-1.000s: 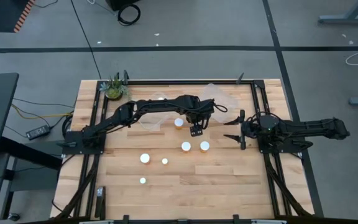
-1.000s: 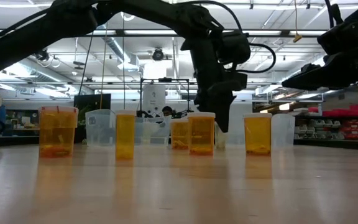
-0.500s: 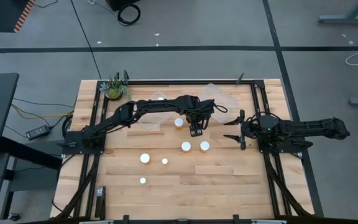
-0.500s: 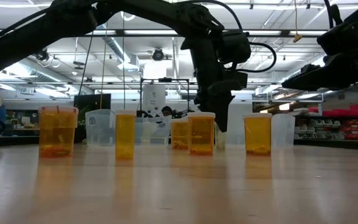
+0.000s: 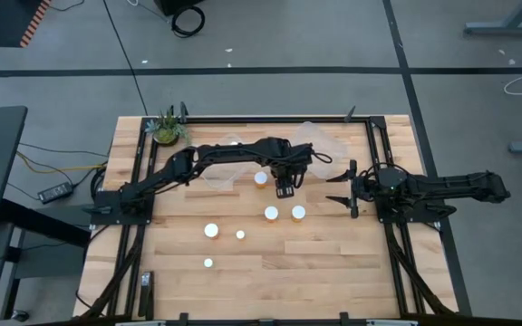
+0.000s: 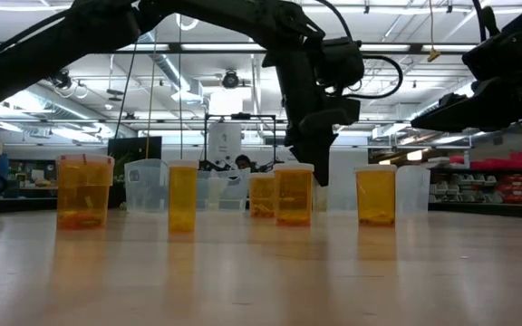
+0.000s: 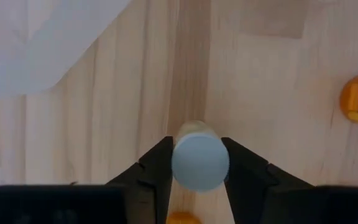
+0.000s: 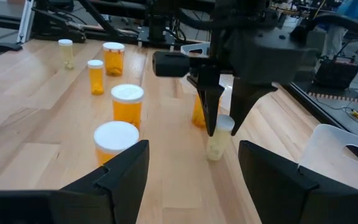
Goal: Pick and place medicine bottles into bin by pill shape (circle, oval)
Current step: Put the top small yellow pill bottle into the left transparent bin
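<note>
Left gripper (image 7: 199, 171) pinches a small pale medicine bottle (image 8: 217, 138) by its white cap, just beside the clear bin (image 5: 320, 140). Right gripper (image 5: 341, 189) waits nearby, fingers apart, holding nothing. Orange bottles (image 5: 285, 214) stand farther from the bin.

Six white-capped medicine bottles (image 5: 271, 214) stand upright on the wood — one small pale bottle (image 7: 199, 163) sits pinched between dark fingers.
</note>
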You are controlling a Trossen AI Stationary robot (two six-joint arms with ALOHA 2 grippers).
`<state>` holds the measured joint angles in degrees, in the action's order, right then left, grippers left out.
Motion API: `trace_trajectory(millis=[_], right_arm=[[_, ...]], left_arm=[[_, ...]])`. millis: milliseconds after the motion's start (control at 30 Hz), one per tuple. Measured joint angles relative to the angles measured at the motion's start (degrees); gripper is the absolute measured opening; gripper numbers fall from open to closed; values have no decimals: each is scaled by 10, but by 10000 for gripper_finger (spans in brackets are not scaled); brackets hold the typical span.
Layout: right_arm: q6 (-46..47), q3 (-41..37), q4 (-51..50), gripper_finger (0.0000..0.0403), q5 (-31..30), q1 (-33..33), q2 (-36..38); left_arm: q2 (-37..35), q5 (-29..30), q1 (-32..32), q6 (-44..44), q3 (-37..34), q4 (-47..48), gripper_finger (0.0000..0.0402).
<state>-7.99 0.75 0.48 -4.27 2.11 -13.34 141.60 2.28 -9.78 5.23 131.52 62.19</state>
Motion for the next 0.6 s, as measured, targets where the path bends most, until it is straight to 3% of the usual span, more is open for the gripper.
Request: trace_trajectory(millis=[267, 600], right_arm=[[0, 0, 0, 255, 0, 0, 0], [0, 0, 0, 255, 0, 0, -1]], left_arm=[[-14, 0, 0, 0, 24, 51, 136], [-64, 17, 0, 0, 25, 83, 123]])
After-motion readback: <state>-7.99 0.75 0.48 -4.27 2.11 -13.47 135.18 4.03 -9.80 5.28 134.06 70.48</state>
